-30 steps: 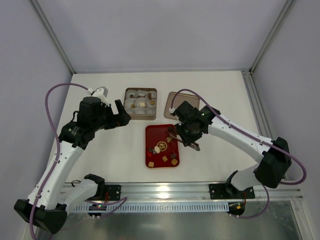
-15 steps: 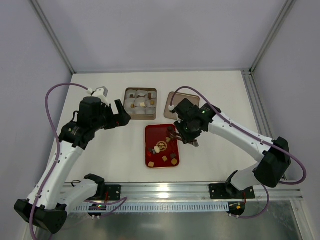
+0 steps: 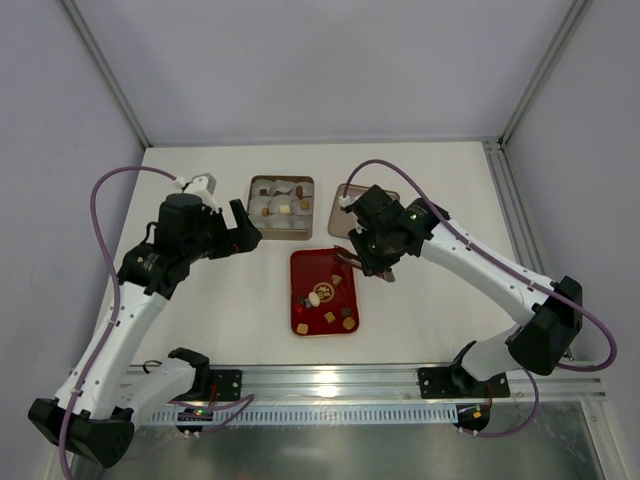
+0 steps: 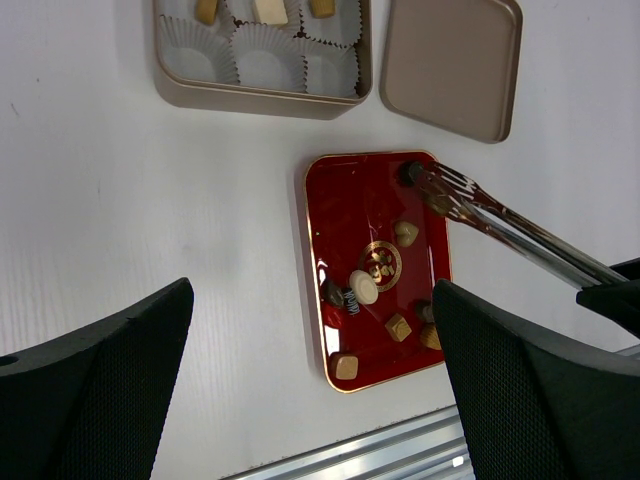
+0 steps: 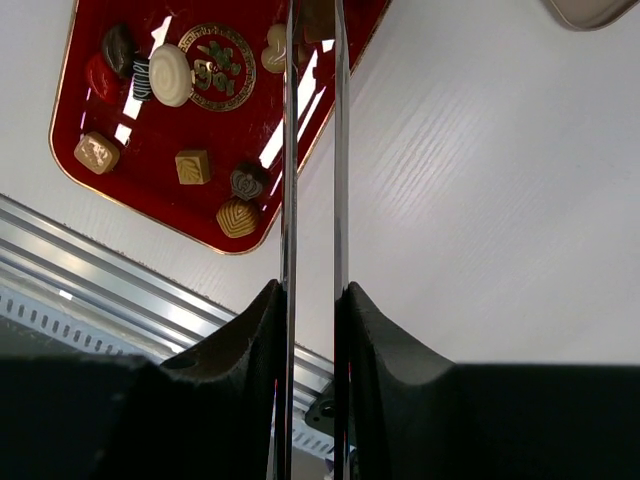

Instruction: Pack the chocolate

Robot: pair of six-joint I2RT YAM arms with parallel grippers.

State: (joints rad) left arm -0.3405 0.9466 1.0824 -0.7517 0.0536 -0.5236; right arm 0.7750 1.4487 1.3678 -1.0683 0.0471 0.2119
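A red tray [image 3: 305, 268] holds several loose chocolates, among them a cream round one [image 4: 363, 286] [image 5: 170, 75]. My right gripper [image 3: 385, 262] [image 5: 312, 295] is shut on metal tongs [image 4: 500, 225] [image 5: 290, 150]. The tongs' tips are at the tray's far right corner with a dark chocolate [image 4: 409, 172] between them. A gold tin [image 3: 252, 190] [image 4: 260, 98] with white paper cups holds a few chocolates. My left gripper [image 3: 241, 229] [image 4: 312, 300] is open and empty, hovering left of the tin and tray.
The tin's lid [image 3: 343, 203] [image 4: 450, 65] lies right of the tin, partly under my right arm. The metal rail [image 3: 330, 380] runs along the near table edge. Grey walls enclose the back and sides.
My right arm has pulled back toward the far side. The tongs' tips have risen a little at the tray's far right corner. The left arm has not moved.
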